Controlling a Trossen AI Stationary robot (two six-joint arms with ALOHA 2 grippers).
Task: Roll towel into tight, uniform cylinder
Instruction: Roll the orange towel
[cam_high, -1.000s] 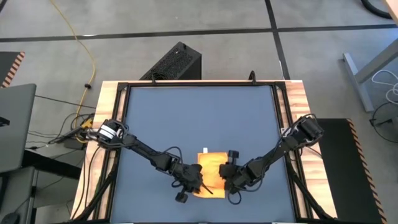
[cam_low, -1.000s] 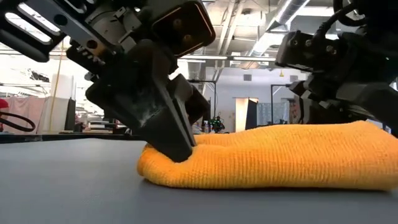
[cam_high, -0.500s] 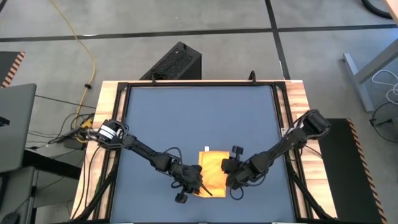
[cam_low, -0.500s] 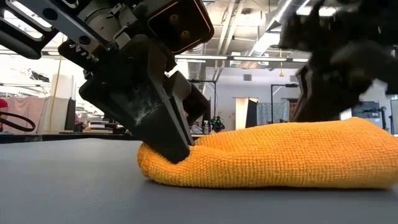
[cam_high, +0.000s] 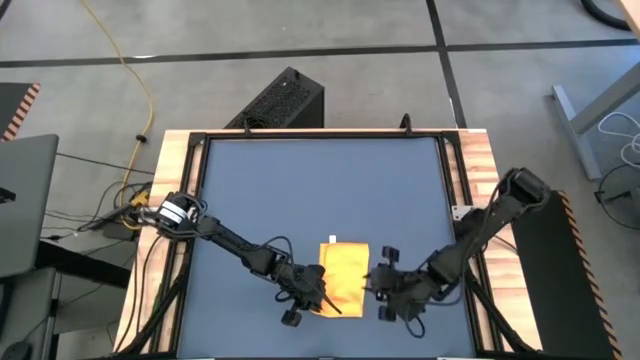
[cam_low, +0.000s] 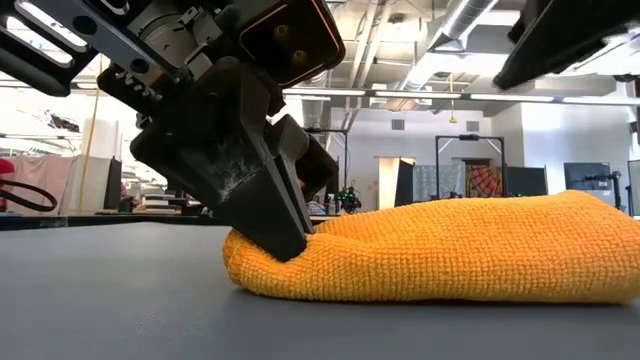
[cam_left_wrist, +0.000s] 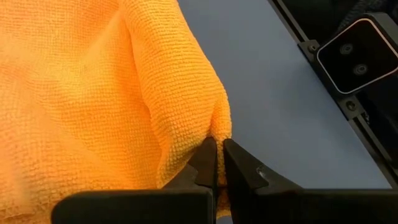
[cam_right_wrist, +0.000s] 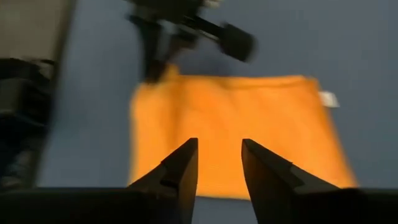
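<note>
The yellow towel (cam_high: 343, 272) lies folded in a low, thick pad on the dark blue mat (cam_high: 320, 190), near the table's near edge; its white tag (cam_right_wrist: 328, 98) sticks out at the far edge. My left gripper (cam_high: 320, 299) is shut on the towel's near left corner. My right gripper (cam_high: 375, 286) hangs open above the mat, just off the towel's right side, with nothing between its fingers (cam_right_wrist: 180, 171). In the low view the towel (cam_low: 440, 250) rests flat on the mat, and only part of the right arm (cam_low: 570, 40) shows at the top. My left gripper pinches a bunched fold at the towel's near left corner (cam_left_wrist: 219, 127) between its two fingers. The fingers (cam_low: 270, 225) slant down from the table's left side. The corner stays on the mat, and the rest of the towel lies slack beyond it.
A black frame and wooden rim (cam_high: 180, 200) border the mat. A small camera block (cam_left_wrist: 357, 53) sits at the near edge close to the left gripper. The mat's far half is free room. A black box (cam_high: 280, 100) stands on the floor beyond the table.
My right gripper has opened, let go of the towel's right side, risen clear and drawn back toward the table's right edge, rolling a little. The towel has stayed in place, its right end now uncovered.
</note>
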